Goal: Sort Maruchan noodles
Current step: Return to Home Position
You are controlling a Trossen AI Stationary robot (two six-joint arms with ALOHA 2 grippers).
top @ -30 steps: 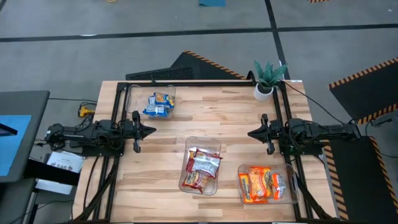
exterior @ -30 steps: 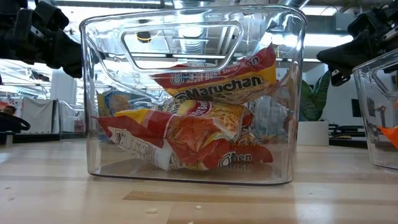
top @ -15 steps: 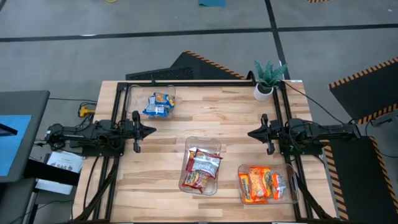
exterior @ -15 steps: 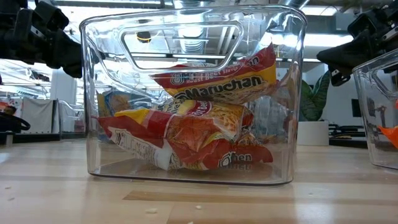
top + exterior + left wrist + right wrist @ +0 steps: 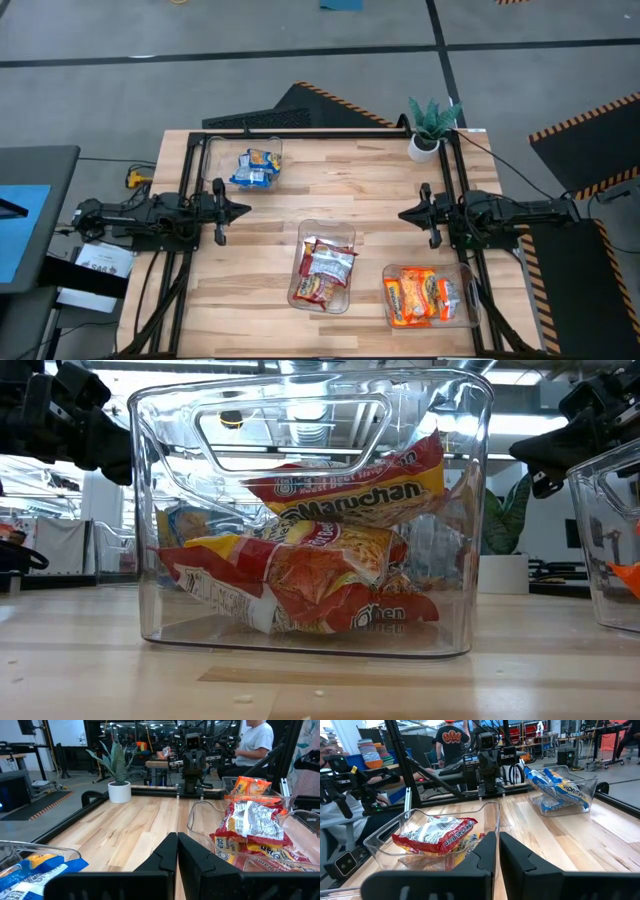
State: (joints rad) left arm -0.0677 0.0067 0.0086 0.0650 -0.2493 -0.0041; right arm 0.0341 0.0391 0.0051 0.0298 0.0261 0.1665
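High view puts both arms drawn back to opposite side edges of the tabletop (image 5: 340, 180), the left tool (image 5: 243, 211) and right tool (image 5: 403, 213) pointing inward at each other, well apart. Each wrist view shows its own fingers pressed narrow, all but touching, with nothing between them.

The Maruchan noodles all sit in bins: blue packets (image 5: 258, 168) in the far bin (image 5: 279, 150), red packets (image 5: 325, 272) in the middle bin (image 5: 327, 224), orange packets (image 5: 420, 296) in the near bin (image 5: 430, 267) just beside the right arm. I see no packet lying loose, so the sorting looks finished and the step in hand is the retreat to rest.

What remains probably asks for little — settling the arms without brushing the near bin.

The packets are flat rectangles of glossy, crinkled film, piled askew; the bins are clear rigid plastic with rounded corners and a cut-out handle — likely light and easily nudged on the smooth planked wood.
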